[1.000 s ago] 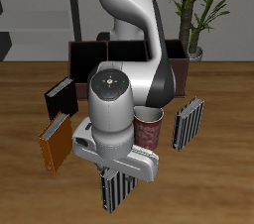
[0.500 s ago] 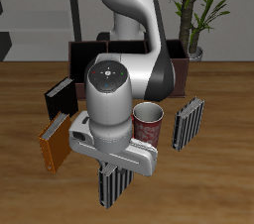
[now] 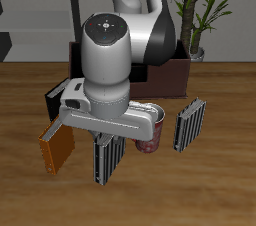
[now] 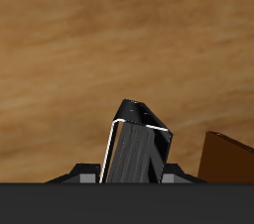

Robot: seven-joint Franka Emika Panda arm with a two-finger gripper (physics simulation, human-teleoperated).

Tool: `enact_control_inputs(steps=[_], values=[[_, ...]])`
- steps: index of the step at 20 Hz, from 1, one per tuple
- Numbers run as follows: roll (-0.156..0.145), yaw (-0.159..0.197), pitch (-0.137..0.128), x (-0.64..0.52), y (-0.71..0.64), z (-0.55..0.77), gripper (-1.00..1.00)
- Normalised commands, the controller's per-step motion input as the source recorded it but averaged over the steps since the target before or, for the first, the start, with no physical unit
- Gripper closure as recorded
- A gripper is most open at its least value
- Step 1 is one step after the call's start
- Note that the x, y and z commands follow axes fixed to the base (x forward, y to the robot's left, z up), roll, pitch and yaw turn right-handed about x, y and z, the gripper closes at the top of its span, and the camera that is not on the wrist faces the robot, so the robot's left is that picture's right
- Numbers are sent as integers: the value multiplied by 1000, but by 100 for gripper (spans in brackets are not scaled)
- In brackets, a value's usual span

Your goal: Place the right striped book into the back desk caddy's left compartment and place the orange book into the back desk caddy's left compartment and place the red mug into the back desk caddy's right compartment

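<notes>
My gripper (image 3: 108,136) is shut on the top edge of the right striped book (image 3: 105,159), which hangs upright above the table. In the wrist view the same striped book (image 4: 134,149) sits between the jaws. The orange book (image 3: 57,148) stands just beside it, and its corner shows in the wrist view as the orange book (image 4: 229,157). The red mug (image 3: 150,131) stands on the other side, partly behind my hand. The back desk caddy (image 3: 178,71) lies behind the arm, which hides most of it and its compartments.
A second striped book (image 3: 190,125) stands upright beyond the mug. A black book (image 3: 58,98) stands behind the orange one. A potted plant (image 3: 196,15) is at the caddy's far end. Brown wooden table (image 3: 220,185) lies all around.
The arm has risen and drawn back from the table's front edge, lifting the striped book off the table. The mug and the other books have not moved.
</notes>
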Motion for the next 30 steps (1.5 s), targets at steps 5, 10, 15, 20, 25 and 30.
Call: enact_control_inputs(steps=[5, 10, 15, 20, 25, 30], values=[[1, 134, -46, -447, -107, 503, 100], [31, 77, -62, -652, -103, 528, 100], [39, 88, -27, -632, -4, 198, 100], [44, 102, -29, -515, -20, 37, 100], [22, 82, -29, -596, -110, 49, 100], [14, 53, -40, -582, -215, 2, 100]])
